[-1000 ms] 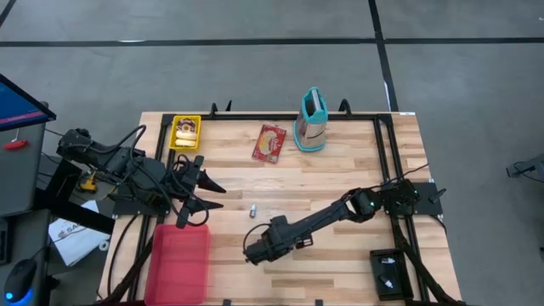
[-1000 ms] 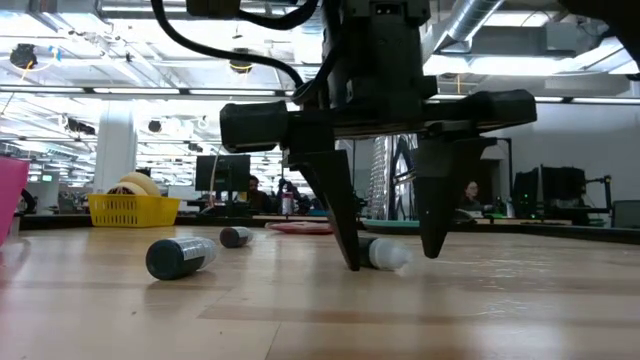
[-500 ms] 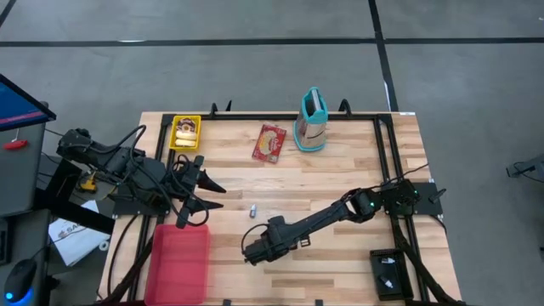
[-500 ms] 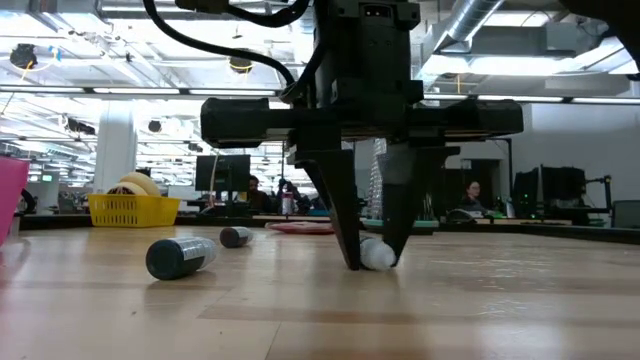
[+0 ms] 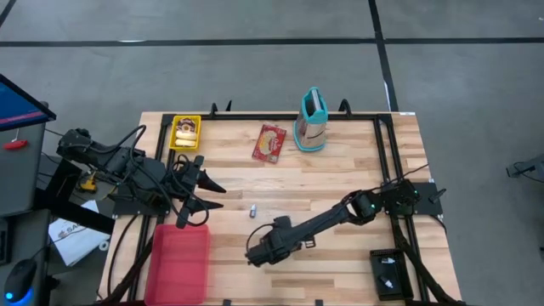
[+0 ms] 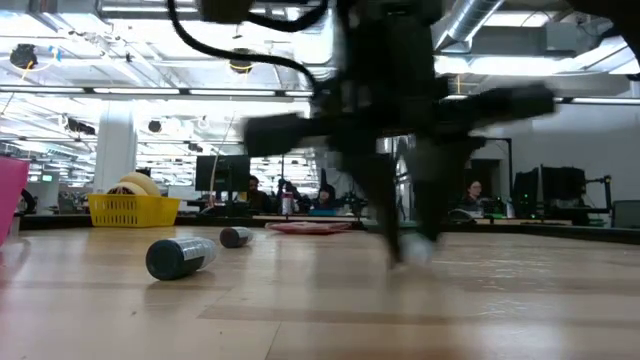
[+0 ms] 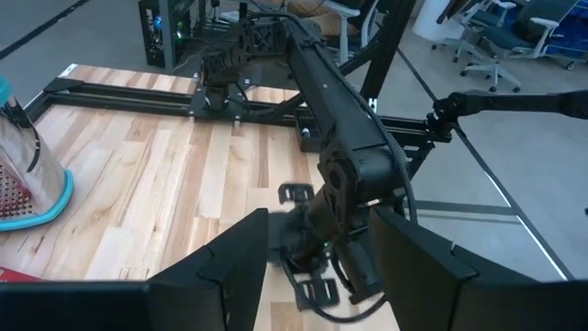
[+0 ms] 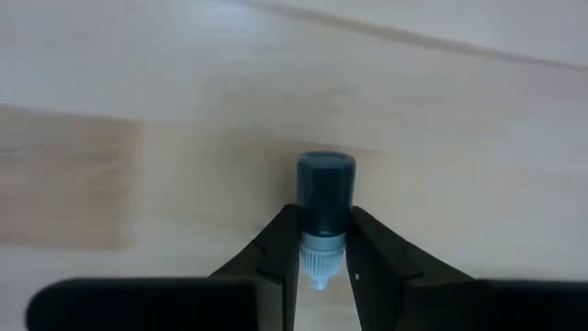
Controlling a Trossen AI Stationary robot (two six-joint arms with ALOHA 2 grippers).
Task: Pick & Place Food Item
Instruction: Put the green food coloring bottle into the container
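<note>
Now the table [image 5: 340, 183] carries a red bin [image 5: 179, 263] at its front left corner, a yellow basket [image 5: 185, 131] at the back left, and a grater [image 5: 312, 121] and red packet [image 5: 269, 143] at the back edge. The grasp step looks done: the right tool [image 5: 255, 253], near the front edge, pinches a small white-capped bottle [image 8: 323, 210]. Next, presumably, a lift and carry to the bin, keeping the slim bottle from slipping. Left tool [image 5: 194, 197] waits spread by the left edge. No label or writing is legible.
</note>
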